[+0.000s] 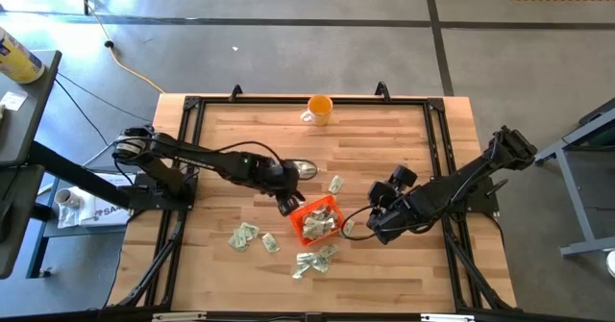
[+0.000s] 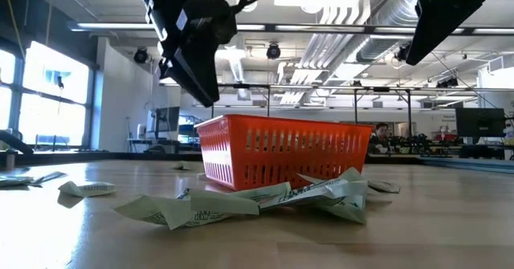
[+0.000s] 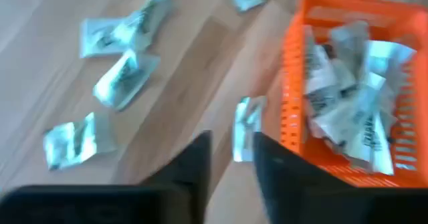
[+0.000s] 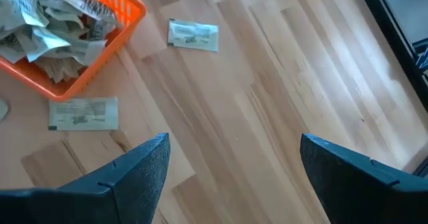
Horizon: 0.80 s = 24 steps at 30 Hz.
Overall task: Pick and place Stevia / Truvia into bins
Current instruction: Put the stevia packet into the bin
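The orange tray point(image 1: 300, 210) sits mid-table, heaped with pale green and white sachets point(image 3: 348, 97). More sachets lie flat on the wood: a cluster and a single one to its left point(image 1: 245, 235), a pile at its near side point(image 1: 313, 261), and one at its far side point(image 1: 336, 183). My left gripper point(image 3: 233, 160) hangs above the tray's left wall point(image 2: 210, 99), open by a narrow gap. One sachet point(image 3: 247, 127) lies beside that wall just past its fingertips. My right gripper point(image 4: 234, 157) hovers wide open to the right of the tray point(image 4: 127, 10), with a sachet point(image 4: 83, 114) lying near it.
An orange mug with a white handle point(image 1: 319, 109) stands near the table's far edge. A shiny metal object point(image 1: 304, 169) lies just beyond the left gripper. A black frame point(image 1: 192, 106) borders the table. Bare wood lies to the far right of the tray point(image 4: 281, 83).
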### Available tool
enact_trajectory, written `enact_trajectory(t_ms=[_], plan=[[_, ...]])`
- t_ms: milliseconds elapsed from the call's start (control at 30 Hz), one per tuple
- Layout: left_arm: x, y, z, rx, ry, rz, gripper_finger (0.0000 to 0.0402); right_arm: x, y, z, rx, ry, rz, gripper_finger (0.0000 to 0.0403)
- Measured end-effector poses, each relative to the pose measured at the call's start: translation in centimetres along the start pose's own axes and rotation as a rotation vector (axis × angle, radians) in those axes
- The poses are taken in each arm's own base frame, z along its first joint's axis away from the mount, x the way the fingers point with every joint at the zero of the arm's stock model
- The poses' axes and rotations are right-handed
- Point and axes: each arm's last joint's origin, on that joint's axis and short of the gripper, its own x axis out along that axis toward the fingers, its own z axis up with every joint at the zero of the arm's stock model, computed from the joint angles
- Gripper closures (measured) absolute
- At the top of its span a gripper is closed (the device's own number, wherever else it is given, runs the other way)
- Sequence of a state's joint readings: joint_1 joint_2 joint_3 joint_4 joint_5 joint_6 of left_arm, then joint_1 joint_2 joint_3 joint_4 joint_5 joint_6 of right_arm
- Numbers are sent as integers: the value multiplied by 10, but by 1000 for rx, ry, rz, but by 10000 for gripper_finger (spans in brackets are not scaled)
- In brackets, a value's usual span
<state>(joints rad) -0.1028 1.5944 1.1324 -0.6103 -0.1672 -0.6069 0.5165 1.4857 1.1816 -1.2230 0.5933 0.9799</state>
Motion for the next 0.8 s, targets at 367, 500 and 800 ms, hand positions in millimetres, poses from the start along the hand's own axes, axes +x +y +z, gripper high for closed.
enact_trajectory(t_ms=[367,500,800], plan=[[47,-6,-9,20,135,-74,126,0,1,0,68,-19,-2,78],[65,-14,-19,58,173,-58,150,0,1,0,94,-6,6,78],[87,-13,-26,76,197,3,223,0,1,0,112,-2,9,78]])
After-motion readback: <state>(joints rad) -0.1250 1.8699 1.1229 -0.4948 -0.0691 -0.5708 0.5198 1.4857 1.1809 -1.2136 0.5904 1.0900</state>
